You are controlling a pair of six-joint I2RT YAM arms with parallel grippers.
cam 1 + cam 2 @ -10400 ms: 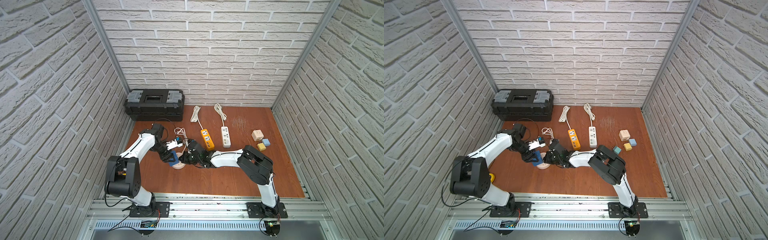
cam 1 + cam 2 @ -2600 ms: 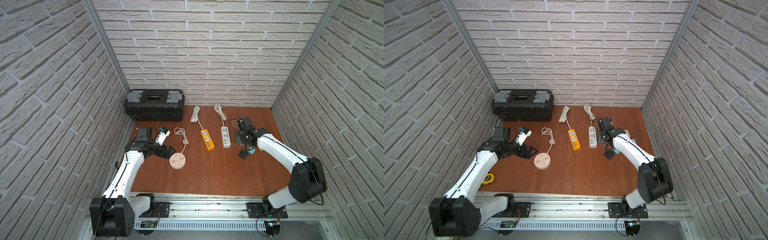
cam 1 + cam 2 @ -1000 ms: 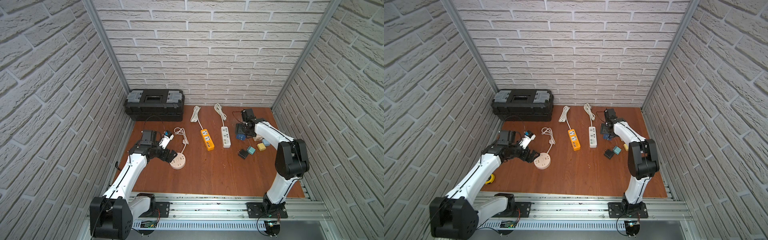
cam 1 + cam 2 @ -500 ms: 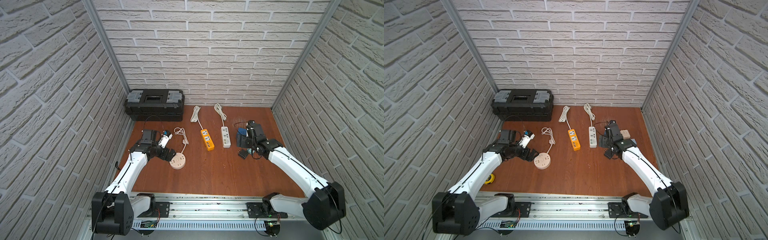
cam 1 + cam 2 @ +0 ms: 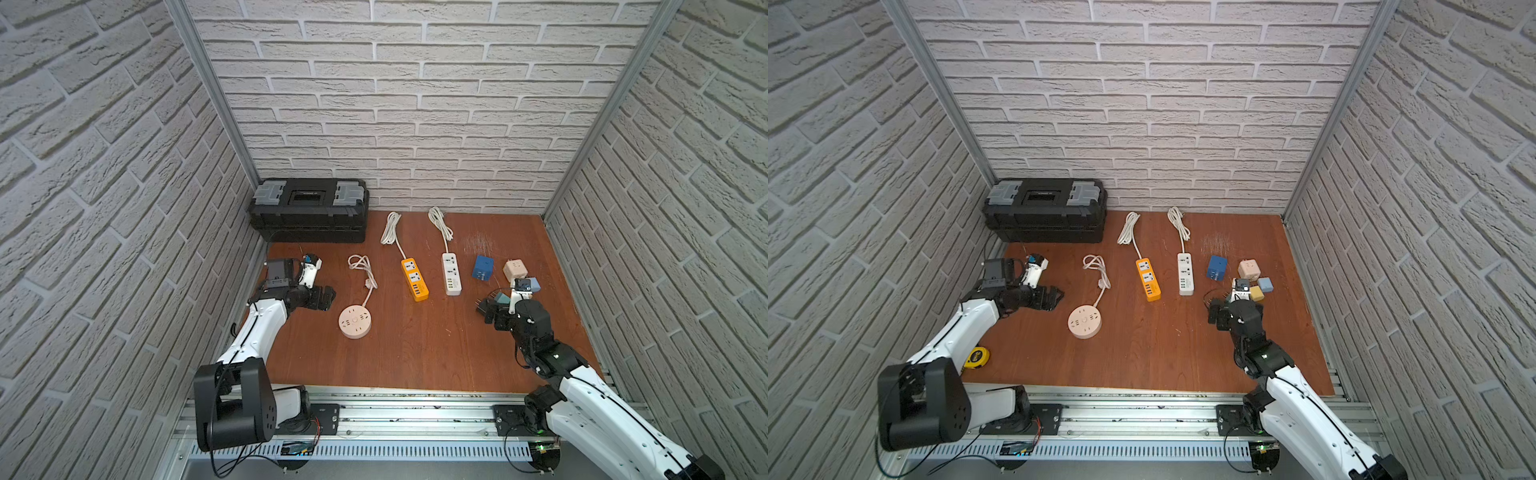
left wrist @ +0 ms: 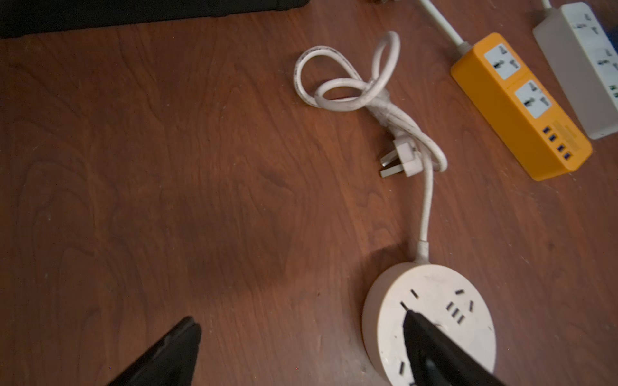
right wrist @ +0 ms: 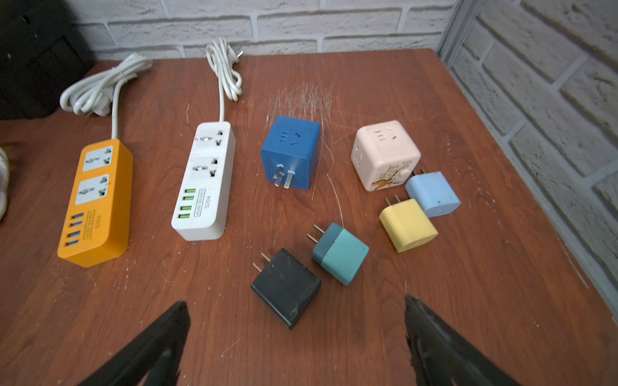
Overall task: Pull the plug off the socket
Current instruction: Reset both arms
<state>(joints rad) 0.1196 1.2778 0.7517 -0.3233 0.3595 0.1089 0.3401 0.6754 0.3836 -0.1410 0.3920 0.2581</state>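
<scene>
Both gape empty, left end effector [image 6: 301, 319] and right end effector [image 7: 294, 300]; the blue plug [image 7: 291, 150] seems light, rigid, slick: pinch its flat sides.

Your right gripper [image 7: 295, 301] stands wide, holding nothing; black plug [image 7: 284, 287] lies on the table [image 7: 485, 294] just ahead, teal plug [image 7: 341, 255] beside it, blue cube adapter [image 7: 291, 147] farther, prongs bare.
</scene>
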